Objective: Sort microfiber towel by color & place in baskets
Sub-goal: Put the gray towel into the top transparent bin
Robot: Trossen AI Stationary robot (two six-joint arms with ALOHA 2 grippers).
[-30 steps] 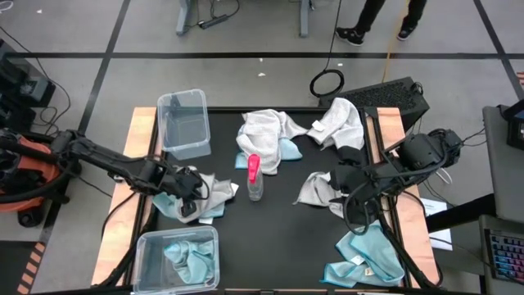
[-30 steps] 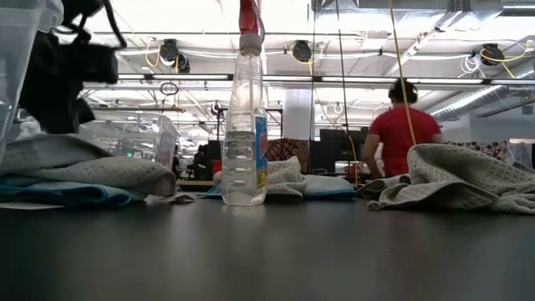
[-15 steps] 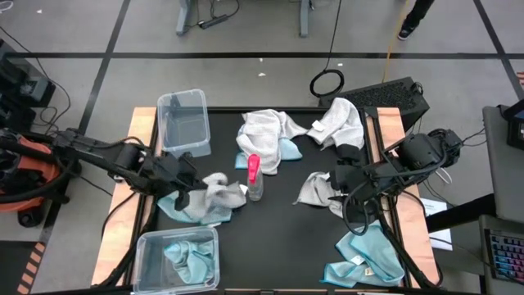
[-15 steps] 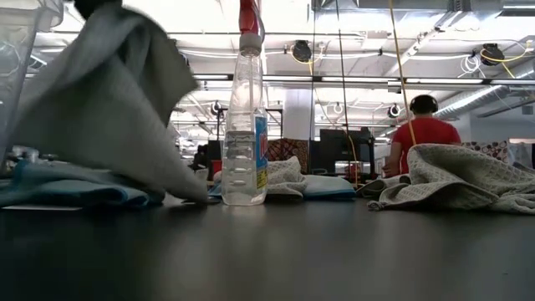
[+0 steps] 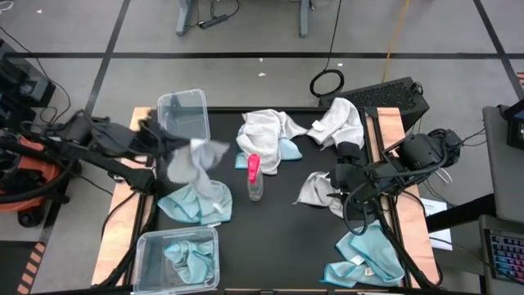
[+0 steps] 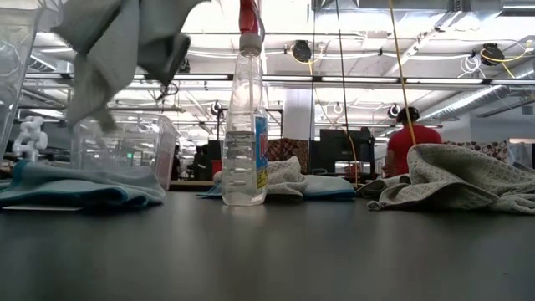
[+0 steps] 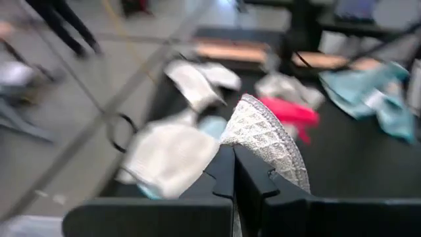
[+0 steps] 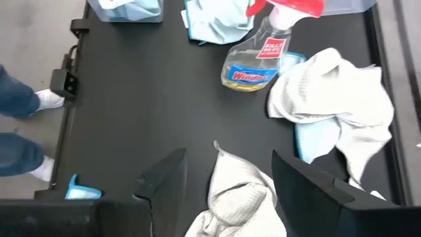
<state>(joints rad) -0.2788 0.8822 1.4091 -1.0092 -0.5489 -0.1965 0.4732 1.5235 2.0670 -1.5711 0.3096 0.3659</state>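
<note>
Now that the left gripper (image 7: pixel 231 172) has pinched shut on a grey towel (image 5: pixel 195 157) and pulled it up off the pile, the cloth hangs in the air just beside the empty bin (image 5: pixel 183 121) at the far left of the table. A second ago that same cloth lay crumpled on the light blue towel (image 5: pixel 196 202) at the left edge; half a second ago it was only partly raised. The blue one has stayed flat on the table, now uncovered.

In the low view the held cloth (image 6: pixel 117 42) dangles well clear of the tabletop, above the bin wall (image 6: pixel 125 142).

Meaning for the sort: the near bin (image 5: pixel 176 258) already holds blue cloth, so the grey one looks bound for the empty far bin (my read, not shown). Drop should be easy, though a trailing corner could drape over the rim.

The right gripper (image 8: pixel 227 174) hasn't moved: fingers half open, holding nothing, hovering over a pale towel (image 8: pixel 240 197) right of centre.

Still unsorted: the white pile (image 5: pixel 266 129) behind the spray bottle (image 5: pixel 255 178), another white one (image 5: pixel 340 121) far right, and a blue one (image 5: pixel 368 254) near right.
</note>
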